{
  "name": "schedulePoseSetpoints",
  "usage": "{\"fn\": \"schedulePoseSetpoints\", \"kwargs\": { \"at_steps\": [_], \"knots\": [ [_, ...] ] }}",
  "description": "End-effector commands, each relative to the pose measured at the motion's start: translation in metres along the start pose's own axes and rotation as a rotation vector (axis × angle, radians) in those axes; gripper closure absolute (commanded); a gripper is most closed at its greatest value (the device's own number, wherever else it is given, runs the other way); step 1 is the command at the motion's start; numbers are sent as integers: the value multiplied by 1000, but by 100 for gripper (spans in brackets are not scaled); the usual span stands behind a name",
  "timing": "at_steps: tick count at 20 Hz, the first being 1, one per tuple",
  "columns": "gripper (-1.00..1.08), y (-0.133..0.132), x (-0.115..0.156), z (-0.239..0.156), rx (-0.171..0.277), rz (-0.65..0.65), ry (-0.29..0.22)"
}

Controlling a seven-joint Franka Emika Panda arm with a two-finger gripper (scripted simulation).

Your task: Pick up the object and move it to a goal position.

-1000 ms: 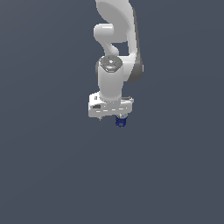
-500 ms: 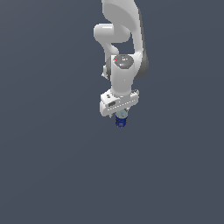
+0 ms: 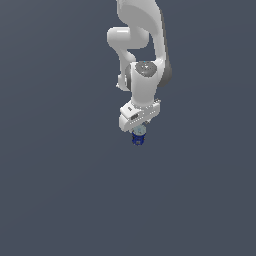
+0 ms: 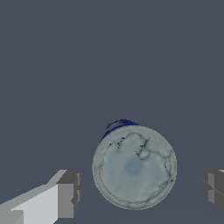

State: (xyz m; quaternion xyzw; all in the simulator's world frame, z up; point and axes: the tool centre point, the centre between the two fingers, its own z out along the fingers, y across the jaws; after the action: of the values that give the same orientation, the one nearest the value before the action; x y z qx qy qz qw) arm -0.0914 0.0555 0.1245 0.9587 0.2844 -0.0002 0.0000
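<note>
Fingers point(image 4: 140, 187) spread wide, flanking upright can point(image 4: 134, 166), gaps both sides, no contact.

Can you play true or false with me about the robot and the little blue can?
1. The can has a grey-silver top. True.
2. The tool is squeezing the can tight. False: in the wrist view there are gaps between both fingers and the can, so the tool is open.
3. The can sits between the two fingers. True.
4. The can's side is bright red. False: the side showing is dark blue.
5. In the exterior view the tool is far off to the side of the can. False: it is right above the can.
</note>
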Motion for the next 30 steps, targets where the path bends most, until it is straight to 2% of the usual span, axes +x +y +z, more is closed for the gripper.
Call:
{"fn": "schedulePoseSetpoints", "kwargs": {
  "at_steps": [1,19,20,30],
  "knots": [
    [-92,0,0,0,0,0,0],
    [-92,-1,-1,50,0,-6,1],
    [108,-1,-1,50,0,-6,1],
    [108,0,-1,49,-1,-5,1]
  ]
}}
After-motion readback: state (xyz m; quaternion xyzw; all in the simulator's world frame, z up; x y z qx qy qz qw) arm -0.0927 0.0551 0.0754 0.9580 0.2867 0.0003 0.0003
